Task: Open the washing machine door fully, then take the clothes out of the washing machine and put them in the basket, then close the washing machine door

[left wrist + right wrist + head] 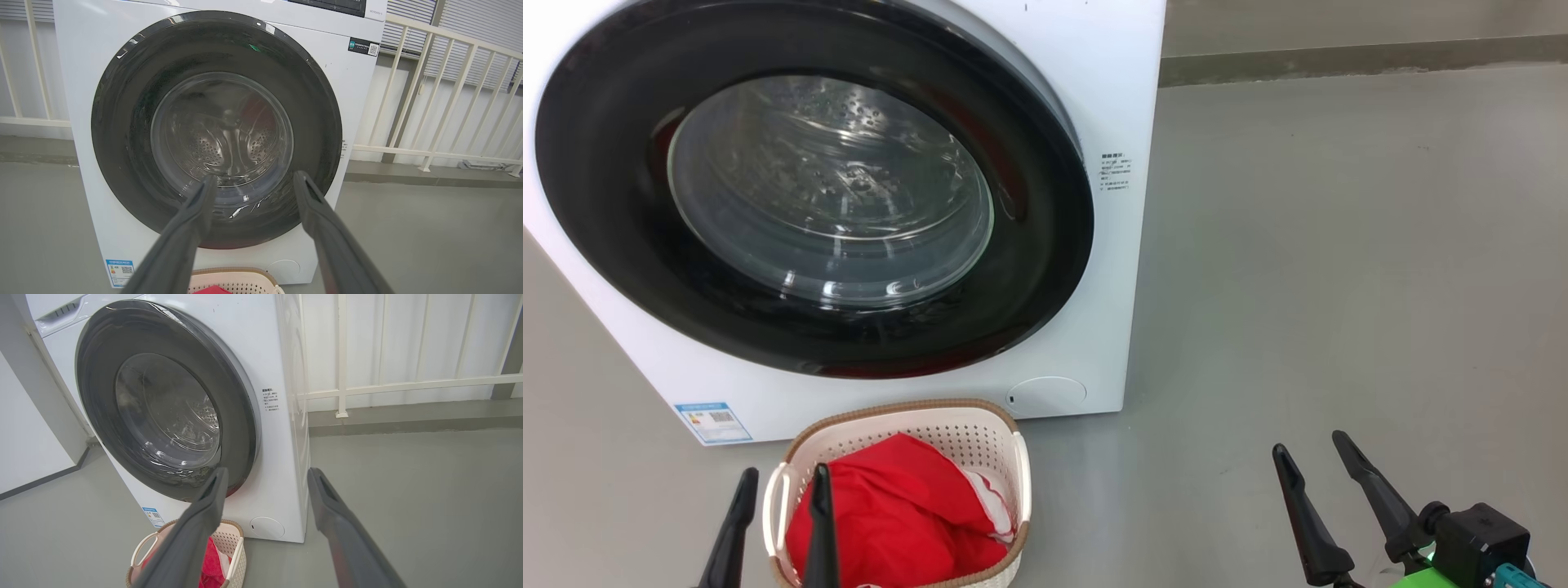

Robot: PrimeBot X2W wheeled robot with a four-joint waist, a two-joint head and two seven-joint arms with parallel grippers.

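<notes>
- Closest to us, the left tool [784, 472] is released. Its two long, dark, tapered fingers are spread and gripping nothing. In the head view they line up either side of the basket's left handle.
- The right tool [1308, 441] is released as well, its matte dark fingers apart above the smooth grey floor [1339, 245], well apart from the basket.
- The basket [907, 406] stands on the floor just in front of the washing machine. It's small cream plastic, a rounded rectangle with walls full of little holes, a brown woven-look rim and white loop handles.
- The clothes [890, 506] are in the basket. We see soft, crumpled bright red fabric with a bit of white trim on the right.
- The washing machine [1111, 286] is a boxy glossy white thing with a round flap [1045, 394] and a small blue label [712, 420] low on its front.
- The washing machine door [1045, 245] looks shut to us. It's a wide glossy black ring around a bulging clear glass bowl, and the perforated steel drum shows through.
- Furthest back there's a pale railing [429, 102] of slim bars.
</notes>
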